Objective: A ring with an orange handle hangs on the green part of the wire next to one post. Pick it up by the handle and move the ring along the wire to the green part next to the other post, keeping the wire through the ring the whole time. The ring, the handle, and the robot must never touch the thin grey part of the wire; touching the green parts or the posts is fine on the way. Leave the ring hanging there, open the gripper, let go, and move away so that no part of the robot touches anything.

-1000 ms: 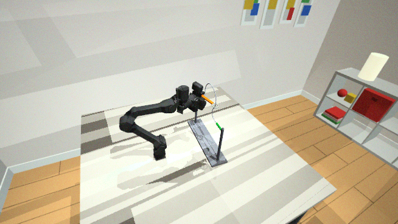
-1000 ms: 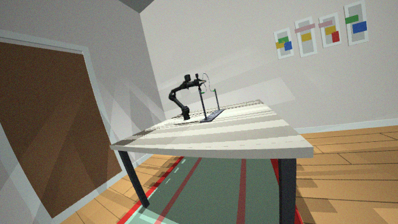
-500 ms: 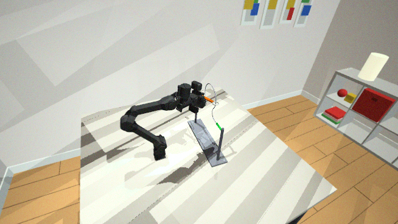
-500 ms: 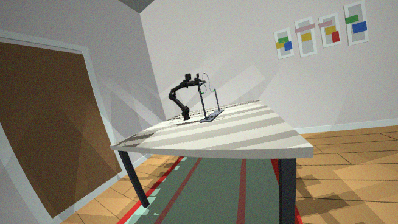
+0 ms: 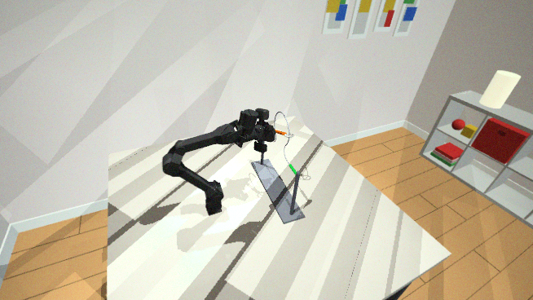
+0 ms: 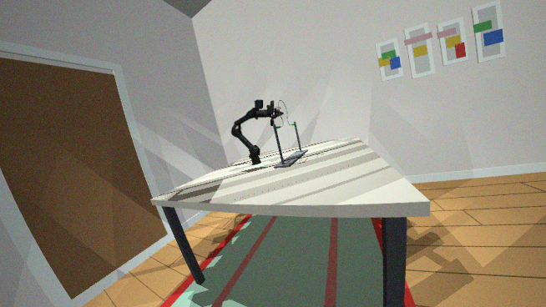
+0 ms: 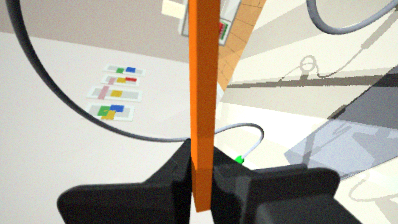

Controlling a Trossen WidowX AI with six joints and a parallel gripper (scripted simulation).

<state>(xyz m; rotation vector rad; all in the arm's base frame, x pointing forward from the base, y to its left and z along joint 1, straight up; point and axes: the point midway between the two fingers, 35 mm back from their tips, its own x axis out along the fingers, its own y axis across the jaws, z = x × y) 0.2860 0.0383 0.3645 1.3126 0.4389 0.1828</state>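
Pale wall behind striped tabletop (image 5: 326,244) (image 6: 334,196). Top view: we see ring (image 5: 285,134) out along wire (image 5: 284,152), between posts, beyond claw (image 5: 275,131) (image 7: 195,143). Exterior view: wire loops high above base plate (image 6: 288,165); ring too small to judge. Wrist view: claw clamped on orange handle (image 5: 280,132) (image 7: 202,90). We should advance slowly, turning ring square to wire, keeping grey centred.
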